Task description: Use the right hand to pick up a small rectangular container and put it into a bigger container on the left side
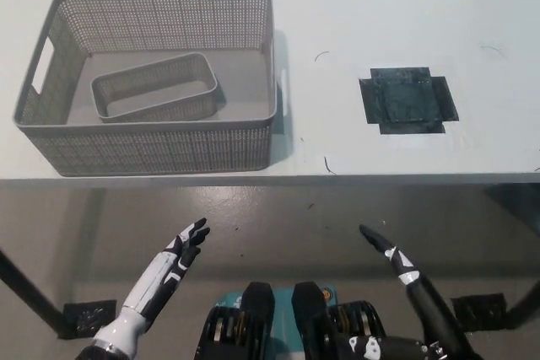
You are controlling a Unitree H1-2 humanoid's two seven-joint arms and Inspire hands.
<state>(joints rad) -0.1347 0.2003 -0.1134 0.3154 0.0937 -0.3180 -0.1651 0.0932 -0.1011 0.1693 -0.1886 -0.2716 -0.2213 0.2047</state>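
The small rectangular container (154, 87) was seen lying inside the bigger container (160, 147) on the left part of the white table (354, 6), resting on its floor toward the front-left, slightly angled, with clear floor on its far and right sides — so the placing itself was judged done, and the step in hand was taken to be the parking of the arms below the table edge. To do that well, the right hand (390, 255) would best be kept low and well clear of the table's front edge, with no sweep back toward the basket that could nudge it or tip the nested piece; a slow, straight settling beside the body was judged safest. The dark taped patch (407, 100) on the right part of the table lay bare, with nothing standing on it. The right hand was seen below the table edge at the lower right, its fingers stretched out straight and close together, nothing held and nothing touched. The left hand (184, 246) was seen at the lower left, also below the table, its fingers spread loosely apart — empty, and well apart from both containers.
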